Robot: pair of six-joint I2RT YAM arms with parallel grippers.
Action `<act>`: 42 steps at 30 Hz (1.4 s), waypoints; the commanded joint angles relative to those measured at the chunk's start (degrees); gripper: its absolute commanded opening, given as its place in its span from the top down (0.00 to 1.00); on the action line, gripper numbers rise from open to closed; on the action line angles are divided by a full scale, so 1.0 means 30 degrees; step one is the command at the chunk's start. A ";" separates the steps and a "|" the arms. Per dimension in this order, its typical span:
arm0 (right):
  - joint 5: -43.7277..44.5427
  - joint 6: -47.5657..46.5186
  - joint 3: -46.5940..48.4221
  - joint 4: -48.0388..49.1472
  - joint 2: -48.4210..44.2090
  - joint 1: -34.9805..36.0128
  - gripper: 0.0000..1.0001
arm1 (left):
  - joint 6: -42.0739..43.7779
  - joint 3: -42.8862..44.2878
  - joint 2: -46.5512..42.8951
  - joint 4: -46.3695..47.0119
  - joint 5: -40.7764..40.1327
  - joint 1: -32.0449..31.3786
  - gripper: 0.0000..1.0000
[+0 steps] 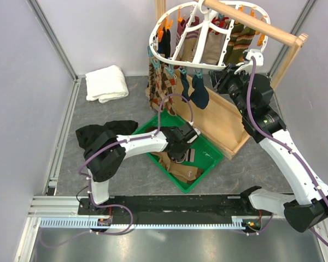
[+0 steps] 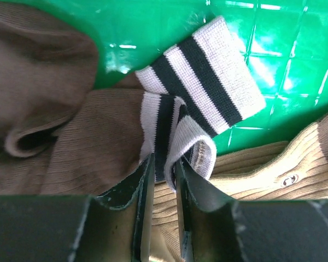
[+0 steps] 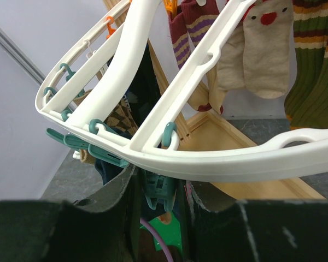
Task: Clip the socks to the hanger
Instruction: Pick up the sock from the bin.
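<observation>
1. Green tray (image 2: 273, 60): glossy moulded plastic, with bright highlights on a gridded floor.
2. Striped sock (image 2: 208, 82): matt ribbed knit cloth, slightly fuzzy at the cuff edge.
3. Brown sock (image 2: 93, 153): fine-ribbed knit, matt. Tan sock (image 2: 251, 174): coarser ribbed knit, matt.
4. Hanger (image 3: 224, 164): smooth white plastic with a soft sheen. Teal clip (image 3: 159, 191): smooth plastic, slight gloss.
5. Left gripper (image 2: 164, 166): fingers (image 2: 138, 204) dark and matt, with pale scuffing along the edges.
6. Wooden stand (image 1: 224, 117): pale bare wood, smooth, matt.
7. White towel (image 1: 105, 83): soft thick cloth, matt.
8. Table (image 1: 235, 174): grey, matt, finely textured covering.
9. Frame rail (image 1: 54, 204): silver metal with a dull shine.
</observation>
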 commanded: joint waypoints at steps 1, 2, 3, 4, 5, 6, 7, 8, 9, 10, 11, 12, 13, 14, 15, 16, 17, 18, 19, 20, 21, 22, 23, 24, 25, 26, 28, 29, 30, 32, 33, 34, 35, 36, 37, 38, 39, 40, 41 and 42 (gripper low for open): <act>-0.0914 0.0188 -0.0588 -0.1613 -0.0054 0.0034 1.00 | 0.0475 0.0772 0.0442 0.0085 0.0104 -0.0207 0.75; -0.0943 0.0188 -0.0588 -0.1584 -0.0055 0.0062 1.00 | 0.0416 0.0801 0.0414 0.0114 0.0104 -0.0264 0.77; -0.0943 0.0188 -0.0559 -0.1584 -0.0055 0.0062 1.00 | 0.0357 0.0830 0.0384 0.0085 0.0133 -0.0265 0.80; -0.0914 0.0130 -0.0529 -0.1584 -0.0084 0.0091 1.00 | 0.0212 0.0830 0.0152 0.0085 -0.0012 -0.0236 0.89; -0.0943 0.0100 -0.0529 -0.1613 -0.0084 0.0063 1.00 | 0.0123 0.0830 -0.0082 0.0056 -0.0129 -0.0265 0.93; -0.0914 0.0100 -0.0500 -0.1584 -0.0142 0.0062 1.00 | 0.0006 0.0859 -0.0317 0.0027 -0.0362 -0.0236 0.98; -0.0914 0.0013 -0.0471 -0.1613 -0.0143 0.0033 1.00 | -0.0169 0.0889 -0.0928 0.0055 -0.0452 -0.0236 0.98; -0.0885 0.0041 -0.0471 -0.1584 -0.0172 0.0062 1.00 | -0.0257 0.1034 -0.1253 0.0027 -0.0540 -0.0236 0.98; -0.0913 0.0041 -0.0442 -0.1613 -0.0201 0.0033 1.00 | -0.0432 0.1152 -0.1576 -0.0090 -0.0686 -0.0207 0.98; -0.0943 0.0012 -0.0441 -0.1613 -0.0201 0.0062 1.00 | -0.0579 0.1501 -0.2217 -0.0207 -0.0774 -0.0177 0.98; -0.0972 -0.0017 -0.0441 -0.1584 -0.0201 0.0062 1.00 | -0.0726 0.1736 -0.2484 -0.0324 -0.0833 -0.0003 0.98; -0.1001 0.0012 -0.0441 -0.1584 -0.0201 0.0062 1.00 | -0.1162 0.1971 -0.2806 -0.0557 -0.0834 0.0086 0.98; -0.1031 0.0012 -0.0412 -0.1584 -0.0201 0.0062 1.00 | -0.1428 0.2553 -0.3070 -0.0705 -0.0805 0.0232 0.98; -0.1060 0.0012 -0.0441 -0.1613 -0.0230 0.0033 1.00 | -0.1720 0.2849 -0.3508 -0.0822 -0.0717 0.0523 0.98; -0.1060 -0.0017 -0.0412 -0.1613 -0.0231 0.0004 1.00 | -0.2361 0.3142 -0.3715 -0.0939 -0.0455 0.0700 0.98; -0.1060 -0.0017 -0.0383 -0.1584 -0.0231 0.0062 1.00 | -0.2716 0.3754 -0.3891 -0.0970 -0.0395 0.0876 0.98; -0.1060 -0.0046 -0.0383 -0.1613 -0.0289 0.0033 1.00 | -0.3038 0.4108 -0.4125 -0.1028 -0.0249 0.1139 0.98; -0.1060 -0.0047 -0.0354 -0.1613 -0.0260 0.0033 1.00 | -0.3680 0.4460 -0.4157 -0.1115 0.0100 0.1286 0.98; -0.1060 -0.0047 -0.0324 -0.1642 -0.0260 0.0033 1.00 | -0.4005 0.5188 -0.4186 -0.1203 0.0307 0.1375 0.98; -0.1089 -0.0076 -0.0295 -0.1613 -0.0260 0.0004 1.00 | -0.4327 0.5544 -0.4215 -0.1233 0.0512 0.1463 0.98; -0.1089 -0.0076 -0.0295 -0.1613 -0.0260 0.0033 1.00 | -0.4911 0.5866 -0.4187 -0.1205 0.0833 0.1493 0.98; -0.1118 -0.0047 -0.0208 -0.1642 -0.0260 0.0004 1.00 | -0.5178 0.6537 -0.4215 -0.1204 0.0894 0.1493 0.98; -0.1177 -0.0047 -0.0236 -0.1643 -0.0260 0.0033 1.00 | -0.5557 0.6833 -0.4187 -0.1204 0.0924 0.1522 0.98; -0.1206 -0.0047 -0.0178 -0.1643 -0.0260 0.0033 1.00 | -0.6286 0.7097 -0.4215 -0.1204 0.0808 0.1522 0.98; -0.1178 -0.0047 -0.0120 -0.1643 -0.0289 0.0033 1.00 | -0.6613 0.7622 -0.4216 -0.1233 0.0749 0.1522 0.98; -0.1206 -0.0076 -0.0119 -0.1643 -0.0260 0.0033 1.00 | -0.6935 0.7917 -0.4216 -0.1234 0.0516 0.1580 0.98; -0.1294 -0.0134 -0.0060 -0.1643 -0.0289 0.0033 1.00 | -0.8135 0.8706 -0.4245 -0.1234 0.0252 0.1610 0.98; -0.1323 -0.0164 -0.0060 -0.1643 -0.0289 0.0004 1.00 | -0.8516 0.8972 -0.4303 -0.1176 -0.0011 0.1639 0.98; -0.1353 -0.0164 -0.0060 -0.1672 -0.0289 0.0033 1.00 | -0.9158 0.9236 -0.4303 -0.1175 -0.0129 0.1610 0.98; -0.1382 -0.0252 -0.0031 -0.1643 -0.0318 0.0004 1.00 | -0.9806 1.0144 -0.4245 -0.1146 -0.0306 0.1610 0.98; -0.1440 -0.0252 -0.0031 -0.1672 -0.0347 0.0004 1.00 | -0.9954 1.0727 -0.4245 -0.1175 -0.0335 0.1610 0.98; -0.1412 -0.0281 0.0027 -0.1672 -0.0377 0.0033 1.00 | -1.0101 1.0994 -0.4129 -0.1175 -0.0393 0.1610 0.98; -0.1441 -0.0281 0.0028 -0.1701 -0.0406 0.0004 1.00 | -1.0102 1.1257 -0.4099 -0.1117 -0.0307 0.1639 0.98; -0.1470 -0.0339 0.0057 -0.1701 -0.0435 0.0033 1.00 | -1.0102 1.1753 -0.4011 -0.1087 -0.0306 0.1610 0.98; -0.1499 -0.0398 0.0057 -0.1759 -0.0494 0.0033 1.00 | -1.0102 1.1990 -0.3865 -0.1087 -0.0248 0.1639 0.98; -0.1587 -0.0456 0.0086 -0.1789 -0.0465 0.0033 1.00 | -0.9986 1.2196 -0.3806 -0.1058 -0.0190 0.1610 0.98; -0.1645 -0.0515 0.0144 -0.1818 -0.0436 0.0004 1.00 | -0.9956 1.2604 -0.3689 -0.1058 -0.0189 0.1639 0.98; -0.1878 -0.0515 0.0203 -0.1847 -0.0494 0.0033 1.00 | -0.9956 1.2811 -0.3543 -0.1058 -0.0131 0.1610 0.98; -0.1996 -0.0545 0.0232 -0.1906 -0.0378 0.0004 1.00 | -0.9840 1.3016 -0.3426 -0.1029 -0.0043 0.1639 0.98; -0.2085 -0.0574 0.0320 -0.1964 -0.0406 0.0033 1.00 | -0.9751 1.3424 -0.3309 -0.1028 0.0015 0.1610 0.98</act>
